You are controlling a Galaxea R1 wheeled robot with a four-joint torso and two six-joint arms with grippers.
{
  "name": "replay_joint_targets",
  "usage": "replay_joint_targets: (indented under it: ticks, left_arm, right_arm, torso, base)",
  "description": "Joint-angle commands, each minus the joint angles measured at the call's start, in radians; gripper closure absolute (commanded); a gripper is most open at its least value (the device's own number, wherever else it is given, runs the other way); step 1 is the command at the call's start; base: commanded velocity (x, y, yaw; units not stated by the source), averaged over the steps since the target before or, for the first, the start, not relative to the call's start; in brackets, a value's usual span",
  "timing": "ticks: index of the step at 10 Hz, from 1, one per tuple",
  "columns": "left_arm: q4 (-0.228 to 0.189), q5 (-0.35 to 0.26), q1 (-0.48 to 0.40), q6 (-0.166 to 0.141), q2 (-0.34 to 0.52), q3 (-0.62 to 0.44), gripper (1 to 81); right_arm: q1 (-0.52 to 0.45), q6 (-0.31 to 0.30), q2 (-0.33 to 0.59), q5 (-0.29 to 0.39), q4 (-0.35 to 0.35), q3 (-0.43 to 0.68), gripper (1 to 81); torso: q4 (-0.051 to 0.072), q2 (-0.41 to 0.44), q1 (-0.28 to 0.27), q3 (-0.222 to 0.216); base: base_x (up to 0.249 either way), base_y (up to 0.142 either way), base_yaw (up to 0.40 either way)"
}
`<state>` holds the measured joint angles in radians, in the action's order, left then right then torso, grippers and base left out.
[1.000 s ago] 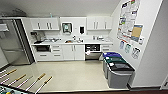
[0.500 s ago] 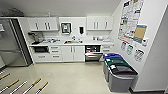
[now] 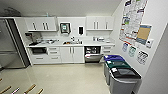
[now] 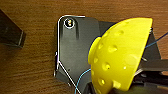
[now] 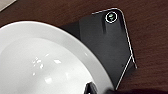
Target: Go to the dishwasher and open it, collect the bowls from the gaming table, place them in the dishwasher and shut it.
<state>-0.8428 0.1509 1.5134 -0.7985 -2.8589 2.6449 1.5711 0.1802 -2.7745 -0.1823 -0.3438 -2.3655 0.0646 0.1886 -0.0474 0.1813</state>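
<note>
The dishwasher stands under the counter at the far wall, right of the sink cabinet. Its steel door is folded down and the dark inside with racks shows. In the left wrist view a yellow bowl with small holes hangs over a brown wood surface, with my left gripper shut on its rim. A glossy white bowl shows large in the right wrist view, my right gripper shut on its edge. The gaming table just shows at the bottom left of the head view.
Three waste bins with blue, green and black lids line the right wall. A steel fridge stands at the left. White cabinets and a counter with a sink fill the far wall. Pale floor lies between.
The whole head picture has shifted slightly, so the camera has moved a little. Nothing in the kitchen itself has changed.
</note>
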Motion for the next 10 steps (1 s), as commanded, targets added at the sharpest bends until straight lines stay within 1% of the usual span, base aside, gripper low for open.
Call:
replay_joint_targets:
  ticks: [1, 5, 10]
  left_arm:
    - [0.002, -0.036, -0.043, 0.001, 0.018, 0.003, 81.1]
    - [0.004, -0.034, -0.043, 0.001, 0.021, 0.003, 81.1]
    - [0.004, -0.034, -0.043, -0.007, 0.024, 0.003, 81.1]
  right_arm:
    - [-0.041, 0.002, 0.013, 0.058, 0.017, 0.006, 81.1]
    - [-0.044, 0.002, 0.013, 0.058, 0.019, 0.006, 81.1]
    - [-0.047, 0.002, 0.014, 0.058, 0.025, 0.003, 81.1]
  torso:
    - [0.0, 0.0, 0.0, 0.0]
    - [0.0, 0.0, 0.0, 0.0]
    - [0.0, 0.0, 0.0, 0.0]
  base:
    - [0.205, 0.0, 0.0]
    - [0.205, 0.0, 0.0]
    - [0.205, 0.0, 0.0]
